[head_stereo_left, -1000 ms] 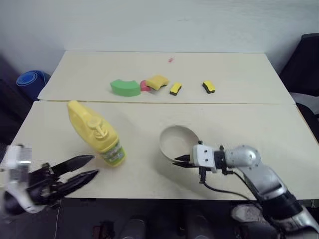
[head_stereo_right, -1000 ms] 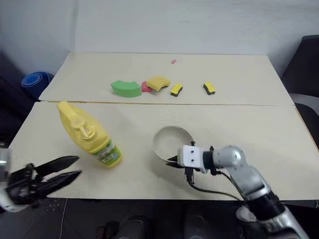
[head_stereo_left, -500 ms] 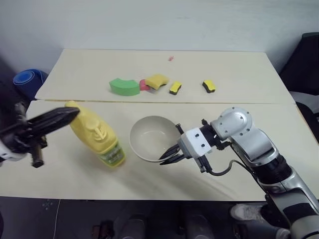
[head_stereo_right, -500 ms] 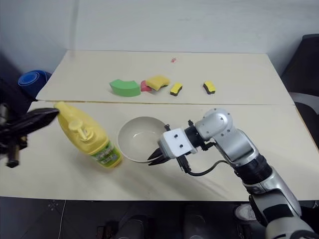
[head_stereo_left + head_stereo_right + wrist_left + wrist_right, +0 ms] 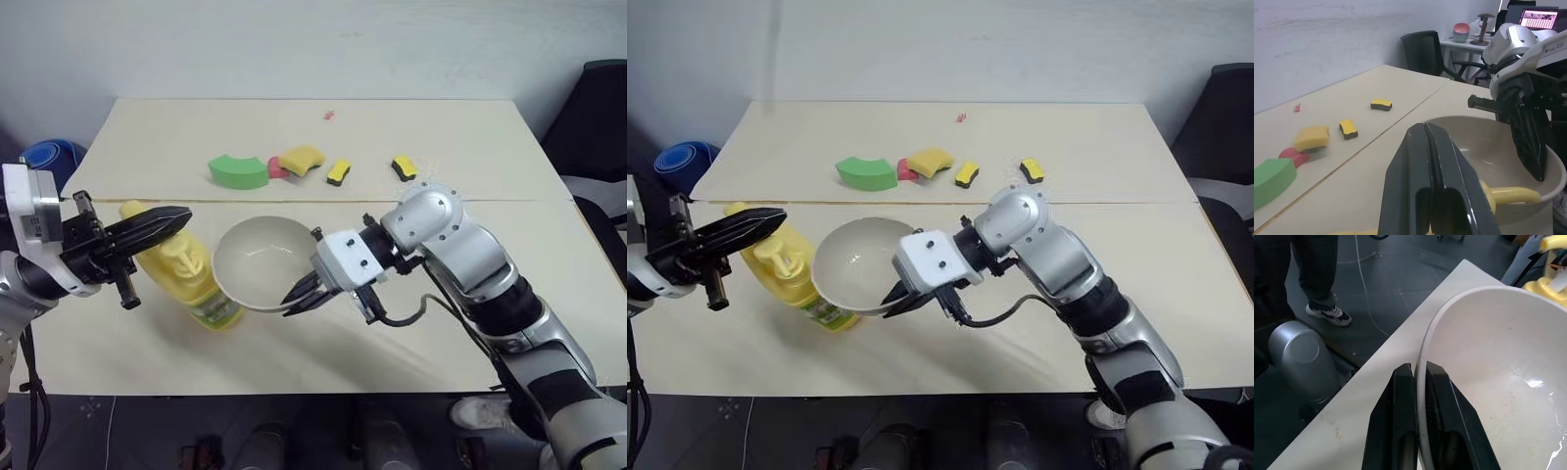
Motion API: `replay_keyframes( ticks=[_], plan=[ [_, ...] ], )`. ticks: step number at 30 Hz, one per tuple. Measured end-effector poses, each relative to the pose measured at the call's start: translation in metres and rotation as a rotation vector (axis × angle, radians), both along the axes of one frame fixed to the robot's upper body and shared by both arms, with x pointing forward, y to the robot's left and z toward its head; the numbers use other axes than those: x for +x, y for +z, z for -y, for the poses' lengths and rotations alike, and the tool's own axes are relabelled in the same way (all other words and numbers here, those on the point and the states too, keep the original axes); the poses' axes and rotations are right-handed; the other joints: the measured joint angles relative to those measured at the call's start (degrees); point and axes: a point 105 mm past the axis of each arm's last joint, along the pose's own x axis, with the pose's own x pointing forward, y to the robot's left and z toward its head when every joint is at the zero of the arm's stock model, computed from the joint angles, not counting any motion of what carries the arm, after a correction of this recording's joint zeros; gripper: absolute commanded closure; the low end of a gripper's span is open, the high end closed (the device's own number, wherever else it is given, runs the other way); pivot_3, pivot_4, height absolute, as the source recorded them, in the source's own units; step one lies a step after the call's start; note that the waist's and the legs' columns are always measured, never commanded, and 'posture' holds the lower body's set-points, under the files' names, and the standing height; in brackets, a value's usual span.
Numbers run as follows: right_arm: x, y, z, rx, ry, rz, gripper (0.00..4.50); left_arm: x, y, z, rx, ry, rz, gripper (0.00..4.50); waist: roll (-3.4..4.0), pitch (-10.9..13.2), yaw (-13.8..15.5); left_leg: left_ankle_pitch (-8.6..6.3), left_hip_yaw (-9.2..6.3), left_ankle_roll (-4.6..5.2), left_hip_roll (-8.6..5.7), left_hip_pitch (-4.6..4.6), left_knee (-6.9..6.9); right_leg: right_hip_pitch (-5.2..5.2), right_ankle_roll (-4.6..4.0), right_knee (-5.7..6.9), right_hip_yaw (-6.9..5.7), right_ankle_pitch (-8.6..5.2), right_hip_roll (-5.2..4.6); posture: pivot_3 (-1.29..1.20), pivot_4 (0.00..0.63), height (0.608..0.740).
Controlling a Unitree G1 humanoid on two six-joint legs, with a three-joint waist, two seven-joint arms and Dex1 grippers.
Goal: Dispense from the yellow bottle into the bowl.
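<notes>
The yellow bottle (image 5: 192,284) stands upright on the near table at the left, its pump head (image 5: 1509,196) pointing toward the bowl. My right gripper (image 5: 298,294) is shut on the near rim of the beige-white bowl (image 5: 257,262). It holds the bowl raised and tilted right beside the bottle. In the right wrist view the two fingers (image 5: 1399,431) pinch the bowl's rim (image 5: 1422,357). My left gripper (image 5: 179,216) is shut with nothing in it. Its tips hover just over the bottle's top, pointing at the bowl (image 5: 1484,142).
On the far table lie a green curved block (image 5: 238,171), a red piece (image 5: 278,170), a yellow sponge (image 5: 302,158) and two small yellow-and-black blocks (image 5: 338,173) (image 5: 404,167). A black chair (image 5: 598,108) stands at the right, a blue roll (image 5: 44,157) at the left. A person's legs (image 5: 1320,274) stand beyond the table edge.
My right gripper has lifted the bowl and carried it left, up against the bottle. My left gripper has shut and risen from the table's front edge to over the bottle's top.
</notes>
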Motion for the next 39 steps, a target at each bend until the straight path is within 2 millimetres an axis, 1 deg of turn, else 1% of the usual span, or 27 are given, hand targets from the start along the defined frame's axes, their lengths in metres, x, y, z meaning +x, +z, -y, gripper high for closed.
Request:
replay_keyframes(
  ticks=[2, 8, 11, 16, 21, 25, 30, 35, 39],
  plan=[
    [0.0, 0.005, -0.005, 0.005, -0.001, -0.002, 4.5, 0.0, 0.0, 0.0, 0.005, 0.002, 0.002, 4.48, 0.0, 0.0, 0.0, 0.01, 0.0, -0.01, 0.0, 0.0, 0.01, 0.0, 0.0, 0.03, 0.0, 0.0, 0.0, 0.0, 0.15, 0.74],
    [0.001, 0.011, -0.008, -0.018, -0.011, -0.009, 4.5, 0.0, -0.001, 0.001, 0.023, -0.006, 0.006, 4.48, 0.0, 0.0, 0.0, 0.01, 0.0, -0.01, 0.0, 0.02, 0.04, 0.0, 0.0, 0.08, 0.01, 0.0, -0.01, 0.0, 0.15, 0.74],
    [0.001, 0.011, -0.009, -0.038, -0.019, -0.022, 4.5, 0.0, -0.001, 0.001, 0.028, -0.007, 0.01, 4.48, 0.01, 0.0, -0.1, 0.01, 0.01, -0.01, 0.0, 0.04, 0.04, 0.0, 0.0, 0.11, 0.03, 0.0, -0.01, 0.0, 0.15, 0.74],
    [-0.001, 0.004, -0.006, -0.099, -0.028, -0.058, 4.5, -0.001, -0.001, 0.001, 0.027, -0.01, 0.006, 4.48, 0.01, 0.0, -0.1, 0.01, 0.02, -0.02, 0.0, 0.04, 0.05, -0.02, 0.0, 0.17, 0.04, 0.0, -0.01, 0.0, 0.15, 0.74],
    [-0.002, 0.0, 0.001, -0.15, -0.023, -0.059, 4.5, -0.014, 0.0, -0.004, 0.024, -0.041, -0.058, 4.48, 0.01, 0.0, -0.1, 0.0, 0.04, -0.04, 0.02, 0.01, 0.04, -0.12, -0.03, 0.2, 0.07, -0.02, -0.01, 0.0, 0.15, 0.74],
    [-0.004, 0.001, 0.001, -0.15, -0.008, -0.045, 4.5, -0.023, -0.001, -0.006, 0.034, -0.045, -0.096, 4.48, 0.01, 0.0, -0.1, 0.0, 0.04, -0.05, 0.02, -0.02, 0.04, -0.15, -0.04, 0.19, 0.07, -0.02, -0.02, 0.0, 0.15, 0.74],
    [-0.01, 0.003, -0.002, -0.138, 0.021, -0.026, 4.5, -0.017, -0.003, -0.005, 0.01, -0.013, -0.072, 4.48, 0.01, 0.0, 0.1, 0.01, 0.02, -0.06, 0.01, -0.02, 0.05, -0.14, -0.04, 0.25, 0.05, -0.02, -0.03, 0.0, 0.15, 0.74],
    [-0.013, 0.003, -0.007, -0.124, 0.028, -0.049, 4.5, -0.011, -0.003, 0.002, 0.031, -0.018, -0.047, 4.48, 0.01, 0.0, 0.0, 0.02, 0.04, -0.08, 0.0, 0.0, 0.12, -0.13, -0.04, 0.32, 0.08, -0.02, -0.04, 0.0, 0.15, 0.74],
    [-0.015, 0.005, -0.01, -0.119, 0.036, -0.063, 4.5, -0.011, -0.005, 0.005, 0.049, -0.026, -0.04, 4.48, 0.02, 0.0, -0.2, 0.05, 0.09, -0.13, 0.01, 0.04, 0.11, -0.19, -0.08, 0.44, 0.14, -0.04, -0.03, 0.0, 0.15, 0.74]
  ],
)
